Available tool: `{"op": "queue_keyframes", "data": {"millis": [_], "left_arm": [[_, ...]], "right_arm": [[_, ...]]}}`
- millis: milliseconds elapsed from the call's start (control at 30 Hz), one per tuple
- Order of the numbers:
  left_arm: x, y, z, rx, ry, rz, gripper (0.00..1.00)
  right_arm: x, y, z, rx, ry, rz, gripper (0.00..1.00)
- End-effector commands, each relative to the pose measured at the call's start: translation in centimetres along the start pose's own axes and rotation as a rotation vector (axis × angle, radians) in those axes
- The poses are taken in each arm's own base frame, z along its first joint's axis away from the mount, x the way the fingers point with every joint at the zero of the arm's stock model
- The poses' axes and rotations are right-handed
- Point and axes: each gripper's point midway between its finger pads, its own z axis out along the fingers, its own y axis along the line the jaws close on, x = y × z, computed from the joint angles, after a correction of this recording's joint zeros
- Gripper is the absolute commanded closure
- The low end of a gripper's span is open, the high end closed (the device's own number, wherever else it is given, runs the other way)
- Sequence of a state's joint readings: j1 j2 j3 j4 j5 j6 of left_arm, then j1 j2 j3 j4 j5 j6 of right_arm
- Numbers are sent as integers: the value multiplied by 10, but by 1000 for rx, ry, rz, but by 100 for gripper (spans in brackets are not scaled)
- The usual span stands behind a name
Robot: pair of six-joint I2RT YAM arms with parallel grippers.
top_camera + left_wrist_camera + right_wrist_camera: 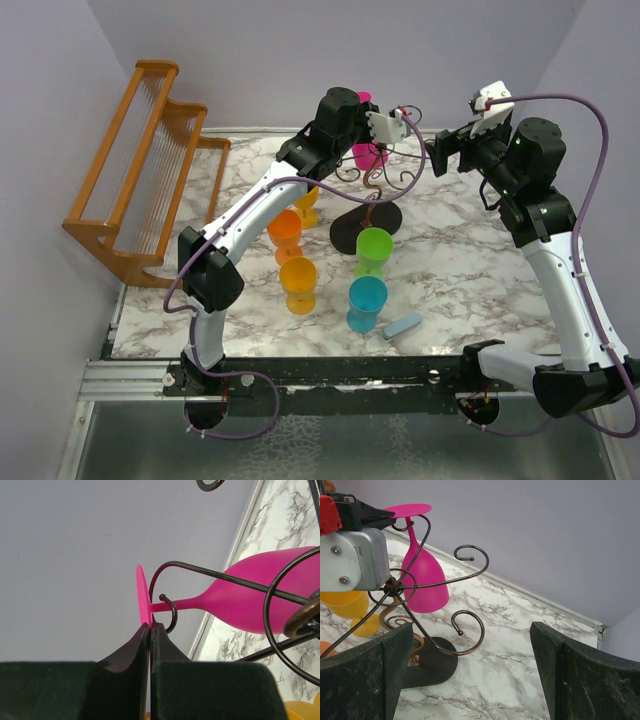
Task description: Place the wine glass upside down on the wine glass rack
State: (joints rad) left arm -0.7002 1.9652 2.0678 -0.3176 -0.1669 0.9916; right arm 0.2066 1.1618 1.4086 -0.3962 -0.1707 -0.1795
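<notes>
Seen from above, the thin dark wire wine glass rack (372, 190), a tree of curled arms on a flat black oval base, stands on the white marble-patterned bench (470, 270), midway across and toward the far edge. The bright pink stemmed wine glass (368, 155) hangs among the arms, bowl down and foot up. The left gripper (378, 110) reaches the foot from the left, though its fingers are mostly hidden here. The right gripper (440, 152) hovers just right of the rack, touching nothing. Nearer the front edge stand an orange plastic goblet (285, 232), a yellow goblet (298, 280), a green goblet (373, 250) and a blue goblet (366, 303). A small pale blue block (403, 325) lies by them. A large orange-brown wooden stepped rack (140, 160) sits off the bench's left edge.

In the left wrist view, the left gripper (151, 630) has its dark fingers pressed together on the rim of the glass's flat foot. The stem lies inside a small wire hook of the rack (225, 577), and the bowl (245, 605) points to the right of the picture.

In the right wrist view, the right gripper (470, 630) has its fingers spread wide with nothing between them. The glass (422, 580) hangs mouth down from a hook, its foot on top and pinched by the left gripper (375, 514). The rack's black base (432, 667) rests on the bench.
</notes>
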Motion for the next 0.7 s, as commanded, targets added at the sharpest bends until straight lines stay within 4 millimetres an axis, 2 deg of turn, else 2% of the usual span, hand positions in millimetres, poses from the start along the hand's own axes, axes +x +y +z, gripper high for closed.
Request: {"op": "queue_keyframes", "data": {"millis": [0, 467, 667], "left_arm": [[-13, 10, -18, -6, -43, -42, 97], [-16, 4, -24, 17, -62, -49, 95], [-15, 5, -26, 6, -60, -50, 87]], "right_arm": [[-11, -4, -7, 13, -40, -5, 0], [-10, -5, -8, 14, -41, -5, 0], [-9, -7, -7, 20, -41, 0, 0]]}}
